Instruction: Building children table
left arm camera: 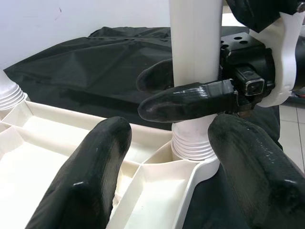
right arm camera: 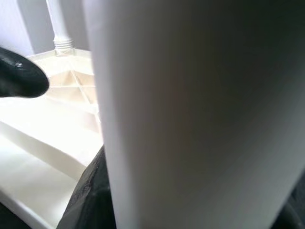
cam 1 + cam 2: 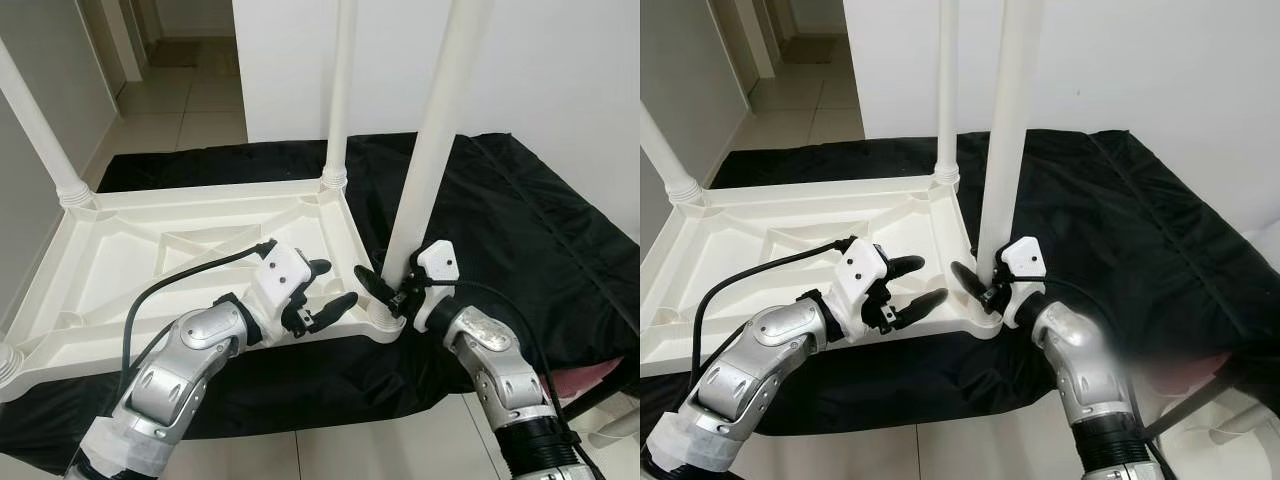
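Observation:
A white plastic children's tabletop (image 3: pixel 150 250) lies upside down on a black sheet. White legs stand in its corners. My right gripper (image 3: pixel 388 285) is shut on the near right leg (image 3: pixel 432 150) just above its threaded base (image 1: pixel 193 143), which sits in the corner socket. Its fingers (image 1: pixel 188 101) wrap the leg on both sides. My left gripper (image 3: pixel 328 290) is open, hovering over the tabletop's near edge a little left of that leg, holding nothing.
Another leg (image 3: pixel 340 90) stands at the far right corner and one (image 3: pixel 40 130) at the far left. The black sheet (image 3: pixel 520 230) covers a low platform by a white wall. Tiled floor (image 3: pixel 300 450) runs along the front. A pink object (image 3: pixel 600 375) lies at the right.

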Robot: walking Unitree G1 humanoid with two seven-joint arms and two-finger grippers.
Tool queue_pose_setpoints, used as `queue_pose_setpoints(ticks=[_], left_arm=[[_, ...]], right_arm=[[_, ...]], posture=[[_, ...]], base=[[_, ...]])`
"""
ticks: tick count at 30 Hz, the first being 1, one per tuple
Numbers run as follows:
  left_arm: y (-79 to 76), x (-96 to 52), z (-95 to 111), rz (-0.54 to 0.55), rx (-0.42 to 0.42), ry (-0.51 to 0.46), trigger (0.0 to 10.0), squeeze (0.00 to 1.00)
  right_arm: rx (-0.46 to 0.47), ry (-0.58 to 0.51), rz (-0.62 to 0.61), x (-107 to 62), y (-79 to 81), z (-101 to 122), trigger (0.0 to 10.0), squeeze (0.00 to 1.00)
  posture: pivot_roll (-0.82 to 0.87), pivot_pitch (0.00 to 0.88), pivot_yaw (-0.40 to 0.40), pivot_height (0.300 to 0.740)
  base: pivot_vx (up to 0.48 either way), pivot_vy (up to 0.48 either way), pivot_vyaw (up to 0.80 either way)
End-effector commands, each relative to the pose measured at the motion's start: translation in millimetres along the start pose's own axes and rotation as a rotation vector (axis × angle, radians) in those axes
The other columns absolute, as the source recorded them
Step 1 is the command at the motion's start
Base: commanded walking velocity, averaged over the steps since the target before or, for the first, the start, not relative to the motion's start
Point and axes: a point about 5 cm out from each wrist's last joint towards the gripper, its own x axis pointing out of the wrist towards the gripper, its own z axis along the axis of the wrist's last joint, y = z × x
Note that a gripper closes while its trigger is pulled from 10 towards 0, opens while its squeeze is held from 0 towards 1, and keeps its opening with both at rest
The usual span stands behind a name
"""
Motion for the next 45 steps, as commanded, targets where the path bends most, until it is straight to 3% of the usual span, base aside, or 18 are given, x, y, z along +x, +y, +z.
queue_pose_setpoints(ticks=[1, 11, 18, 20, 25, 26, 31, 36, 37, 38, 45], left_arm=[[3.1, -0.3, 0, 0.011, 0.012, 0.015, 10.0, 0.0], [2.3, -0.6, 1, 0.016, 0.009, 0.011, 10.0, 0.0], [0.2, -0.6, -1, 0.017, 0.003, 0.012, 10.0, 0.0], [0.1, -0.5, -1, 0.017, 0.001, 0.011, 10.0, 0.0], [-0.3, 0.4, -1, 0.016, -0.001, 0.01, 10.0, 0.0], [-0.9, 1.1, -1, 0.013, 0.0, 0.01, 10.0, 0.0], [-2.3, 2.1, -2, 0.008, -0.001, 0.009, 10.0, 0.0], [-4.0, 3.9, -4, 0.009, -0.008, 0.006, 10.0, 0.0], [-5.5, 4.8, -4, 0.004, -0.013, 0.002, 10.0, 0.0], [-6.5, 5.2, -4, 0.001, -0.015, 0.0, 10.0, 0.0], [-13.8, 10.7, -3, -0.019, -0.024, -0.011, 10.0, 0.0]], right_arm=[[0.091, 0.167, -0.032, -3.6, 2.6, -31, 10.0, 0.0], [0.106, 0.128, -0.125, 1.4, 12.2, -28, 10.0, 0.0], [0.165, 0.047, -0.358, 7.3, 20.3, -19, 10.0, 0.0], [0.181, 0.026, -0.474, 7.8, 24.9, -17, 10.0, 0.0], [0.195, 0.011, -0.577, 9.0, 30.9, -15, 10.0, 0.0], [0.232, 0.013, -0.615, 10.5, 34.6, -15, 10.0, 0.0], [0.231, 0.012, -0.623, 15.9, 44.0, -13, 10.0, 0.0], [0.244, -0.051, -0.614, 11.6, 42.5, -7, 10.0, 0.0], [0.25, -0.112, -0.581, 9.8, 42.2, 0, 10.0, 0.77], [0.227, -0.131, -0.563, 9.5, 42.5, 4, 10.0, 1.0], [0.178, -0.185, -0.451, 4.5, 30.6, 11, 10.0, 1.0]], posture=[[0.0, 0.02, 0.007, 0.74], [0.0, 0.024, 0.001, 0.74], [0.0, 0.023, -0.004, 0.74], [0.0, 0.02, -0.008, 0.74], [0.0, 0.017, -0.013, 0.74], [0.0, 0.014, -0.018, 0.74], [0.0, 0.009, -0.026, 0.74], [-0.01, 0.0, -0.027, 0.74], [-0.01, 0.0, -0.028, 0.74], [-0.01, 0.0, -0.027, 0.74], [-0.01, 0.0, -0.027, 0.74]], base=[[0.0, 0.0, 0.0], [0.0, 0.0, 0.0], [0.0, 0.0, 0.0], [0.0, 0.0, 0.0], [0.0, 0.0, 0.0], [0.0, 0.0, 0.0], [0.0, 0.0, 0.0], [0.0, 0.0, 0.0], [0.0, 0.0, 0.0], [0.0, 0.0, 0.0], [0.0, 0.0, 0.0]])
